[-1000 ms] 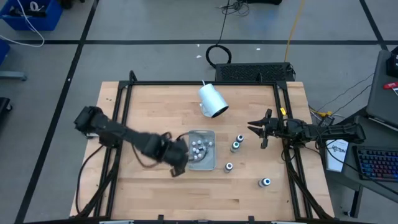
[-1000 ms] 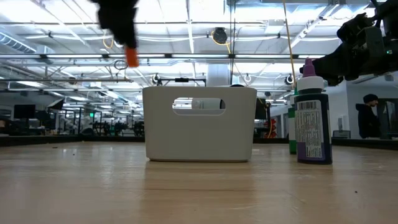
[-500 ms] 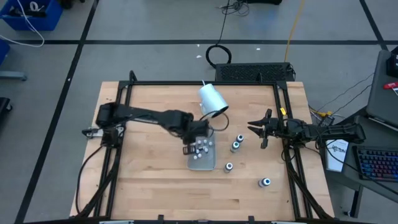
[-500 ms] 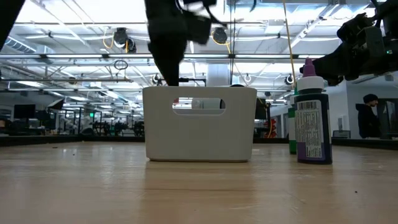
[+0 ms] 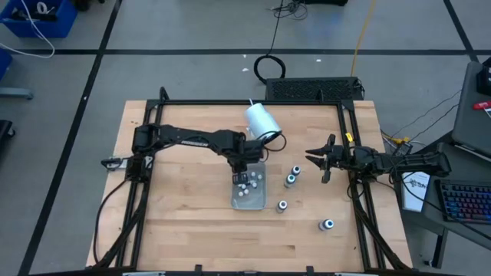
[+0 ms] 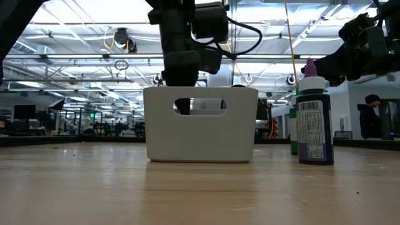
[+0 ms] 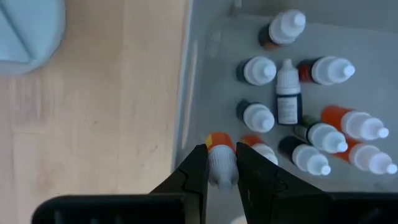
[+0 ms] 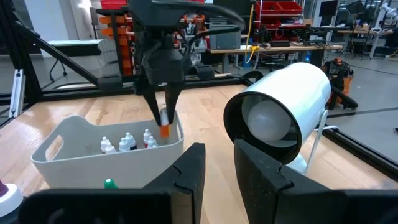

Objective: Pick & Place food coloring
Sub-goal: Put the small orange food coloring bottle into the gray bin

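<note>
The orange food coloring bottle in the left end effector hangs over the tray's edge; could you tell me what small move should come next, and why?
Probably a short lowering into the tray, then release. The left end effector is shut on the orange bottle, which hangs just inside the tray's wall, beside the bottles already in there. The spot below looks free, though its depth is hard to judge.

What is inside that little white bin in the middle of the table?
The white bin holds about ten small food coloring bottles with white caps, mostly upright. The left claw, shut on an orange bottle, hangs over one corner and covers whatever lies beneath it.
</note>
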You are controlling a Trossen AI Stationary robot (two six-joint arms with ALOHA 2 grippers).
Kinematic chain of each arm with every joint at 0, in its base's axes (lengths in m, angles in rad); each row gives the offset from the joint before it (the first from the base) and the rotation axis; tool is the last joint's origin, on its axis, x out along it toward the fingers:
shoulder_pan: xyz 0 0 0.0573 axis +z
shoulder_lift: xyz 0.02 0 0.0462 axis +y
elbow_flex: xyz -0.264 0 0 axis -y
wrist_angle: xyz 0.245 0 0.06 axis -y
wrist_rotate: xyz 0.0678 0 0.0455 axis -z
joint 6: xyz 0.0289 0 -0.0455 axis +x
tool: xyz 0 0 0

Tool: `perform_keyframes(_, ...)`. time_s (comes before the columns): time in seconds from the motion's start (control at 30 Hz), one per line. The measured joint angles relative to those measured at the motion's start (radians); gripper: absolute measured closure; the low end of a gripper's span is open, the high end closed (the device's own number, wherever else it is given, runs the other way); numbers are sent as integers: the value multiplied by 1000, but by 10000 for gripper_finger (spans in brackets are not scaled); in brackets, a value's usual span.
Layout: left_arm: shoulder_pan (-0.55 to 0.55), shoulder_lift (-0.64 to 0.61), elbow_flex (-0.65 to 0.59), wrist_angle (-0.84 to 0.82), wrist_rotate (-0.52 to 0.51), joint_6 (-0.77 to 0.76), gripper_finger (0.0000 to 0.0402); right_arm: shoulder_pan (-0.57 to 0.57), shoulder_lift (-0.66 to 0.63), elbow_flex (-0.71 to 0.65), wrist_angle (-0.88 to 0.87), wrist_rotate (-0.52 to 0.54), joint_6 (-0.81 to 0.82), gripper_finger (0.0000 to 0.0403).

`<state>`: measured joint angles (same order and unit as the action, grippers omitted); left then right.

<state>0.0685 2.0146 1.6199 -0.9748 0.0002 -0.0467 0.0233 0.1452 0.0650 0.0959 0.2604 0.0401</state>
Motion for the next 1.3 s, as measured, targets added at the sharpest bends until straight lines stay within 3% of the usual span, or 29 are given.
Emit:
perform_keyframes(0.6, -24, 60, -7, 33, 52, -21, 339, 0, 0, 0, -1, 0, 0, 325)
perform_keyframes(1.3, -34, 62, -46, 64, 26, -37, 341, 0, 0, 0, -1, 0, 0, 325)
